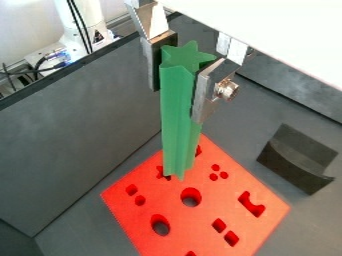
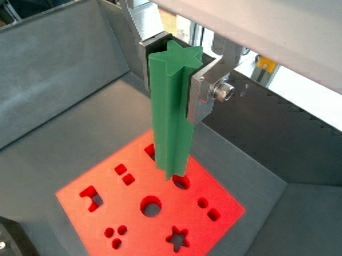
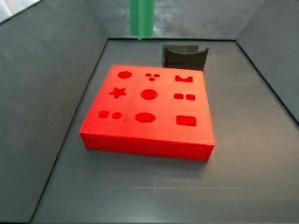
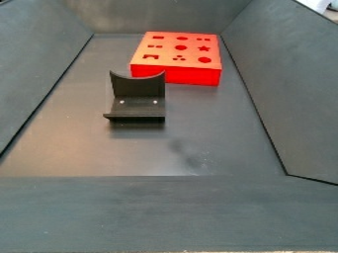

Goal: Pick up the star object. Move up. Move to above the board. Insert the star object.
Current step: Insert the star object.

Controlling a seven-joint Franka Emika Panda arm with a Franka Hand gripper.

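Observation:
My gripper (image 1: 181, 75) is shut on the star object (image 1: 178, 120), a tall green star-section peg, and grips it near its top. The peg hangs upright between the silver fingers (image 1: 206, 92), also in a wrist view (image 2: 170, 130). Its lower end hangs well above the board (image 1: 134, 190), a flat red block with shaped holes, seen below it in both wrist views (image 2: 134, 185). In a side view only the peg's lower end (image 3: 142, 17) shows, high above the board's (image 3: 152, 131) far side. The star hole (image 3: 117, 92) is on the board's left side there.
The dark fixture (image 3: 184, 57) stands on the floor just beyond the board; it also shows in a side view (image 4: 136, 97) and a wrist view (image 1: 297, 155). Dark grey bin walls slope up on all sides. The board (image 4: 179, 69) lies closer to the near wall.

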